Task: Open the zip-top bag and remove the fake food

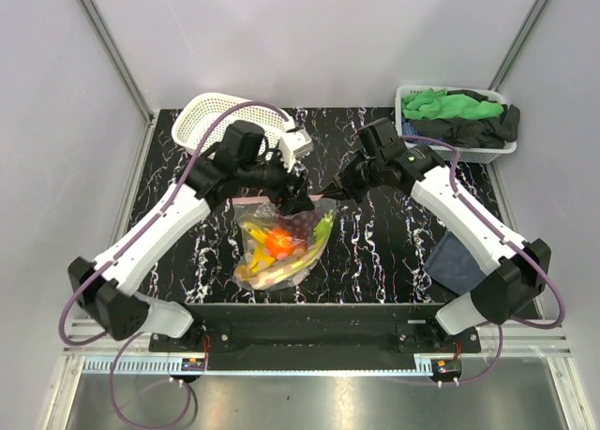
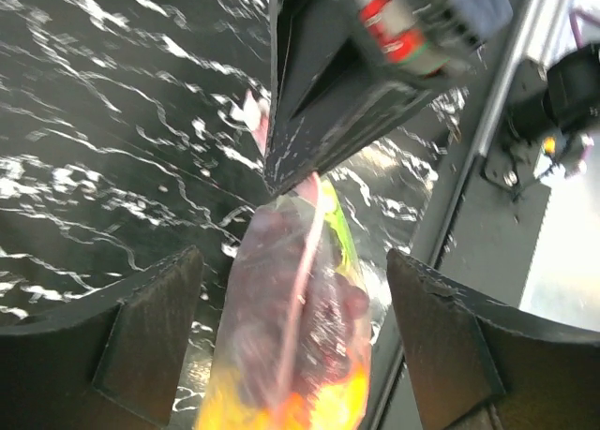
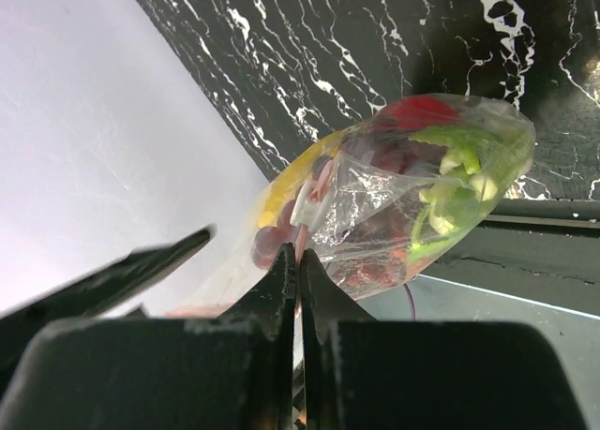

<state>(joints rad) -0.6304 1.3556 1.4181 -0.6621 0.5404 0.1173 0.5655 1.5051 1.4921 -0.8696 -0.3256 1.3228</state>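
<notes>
Black marbled table (image 1: 394, 252); plain white walls (image 1: 281, 37); aluminium corner posts (image 1: 112, 51).

White lattice basket (image 1: 202, 111), bin (image 1: 459, 153) of cloths (image 1: 450, 105), marbled black table (image 1: 394, 252)

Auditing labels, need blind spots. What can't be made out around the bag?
- Zip strip, sealed or open: top view, left claw and right claw cover the mouth of the zip-top bag; left wrist view, blurred.
- Bag's lower end: left wrist view, cut by bottom edge.
- Fake food count: right wrist view, crumpled plastic and overlap.
</notes>
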